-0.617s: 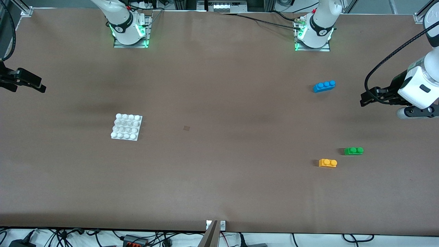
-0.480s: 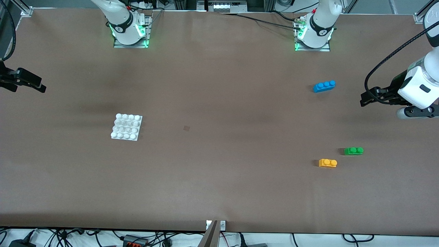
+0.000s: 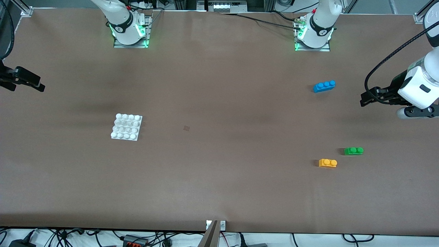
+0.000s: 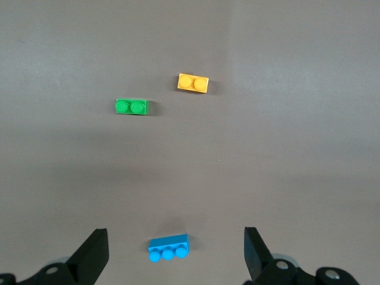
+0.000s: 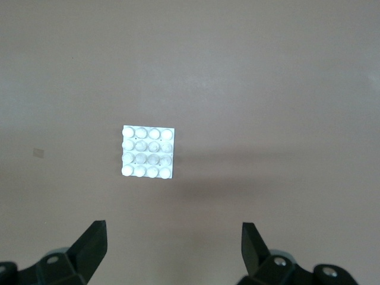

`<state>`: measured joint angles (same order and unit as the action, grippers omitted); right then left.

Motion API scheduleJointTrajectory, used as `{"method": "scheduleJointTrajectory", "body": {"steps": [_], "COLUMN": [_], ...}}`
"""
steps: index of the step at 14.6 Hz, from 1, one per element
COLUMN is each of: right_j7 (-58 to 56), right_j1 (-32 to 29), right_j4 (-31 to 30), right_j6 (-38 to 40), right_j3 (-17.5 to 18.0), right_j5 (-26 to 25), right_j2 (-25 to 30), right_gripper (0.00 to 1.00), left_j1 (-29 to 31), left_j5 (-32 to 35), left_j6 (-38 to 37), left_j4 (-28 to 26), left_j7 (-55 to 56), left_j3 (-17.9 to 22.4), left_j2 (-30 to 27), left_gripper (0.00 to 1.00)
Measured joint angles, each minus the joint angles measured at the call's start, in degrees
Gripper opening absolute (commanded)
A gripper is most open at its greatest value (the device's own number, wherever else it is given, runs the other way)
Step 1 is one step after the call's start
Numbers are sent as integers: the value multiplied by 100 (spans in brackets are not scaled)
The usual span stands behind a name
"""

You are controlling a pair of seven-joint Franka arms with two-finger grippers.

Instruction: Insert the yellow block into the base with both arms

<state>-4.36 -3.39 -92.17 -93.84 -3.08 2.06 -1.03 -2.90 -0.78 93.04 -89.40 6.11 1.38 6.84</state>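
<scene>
The yellow block (image 3: 328, 163) lies on the table toward the left arm's end, near the front camera; it also shows in the left wrist view (image 4: 193, 82). The white studded base (image 3: 126, 127) lies toward the right arm's end; it shows in the right wrist view (image 5: 148, 152). My left gripper (image 3: 365, 98) hangs open and empty high over the table's end, away from the yellow block. In its wrist view the left gripper (image 4: 176, 252) is wide open. My right gripper (image 3: 37, 86) hangs open and empty over the other end; in its wrist view the right gripper (image 5: 174, 246) is wide open.
A green two-stud brick (image 3: 353, 150) lies beside the yellow block, slightly farther from the front camera. A blue three-stud brick (image 3: 324, 85) lies farther still, toward the left arm's base (image 3: 313, 32). Brown table surface (image 3: 219, 137) spreads between base and bricks.
The right gripper has shifted very slightly toward the table's end. The left arm, the bricks and the base have not moved.
</scene>
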Motion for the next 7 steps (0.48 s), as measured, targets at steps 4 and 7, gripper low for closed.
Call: {"method": "scheduleJointTrajectory", "body": {"steps": [4, 7], "right_j7": [1, 1], "right_j1": [-159, -370], "right_j4": [4, 5], "right_j6": [466, 883], "right_j3": [-50, -88], "right_j5": [0, -1], "right_j2": [16, 24], "right_gripper": [100, 100], "left_j1": [0, 0], "left_j5": [0, 0], "left_j6": [0, 0], "left_j4": [0, 0], "left_j7": [0, 0], "left_j3": [0, 0], "left_j2": [0, 0], "left_gripper": [100, 100]}}
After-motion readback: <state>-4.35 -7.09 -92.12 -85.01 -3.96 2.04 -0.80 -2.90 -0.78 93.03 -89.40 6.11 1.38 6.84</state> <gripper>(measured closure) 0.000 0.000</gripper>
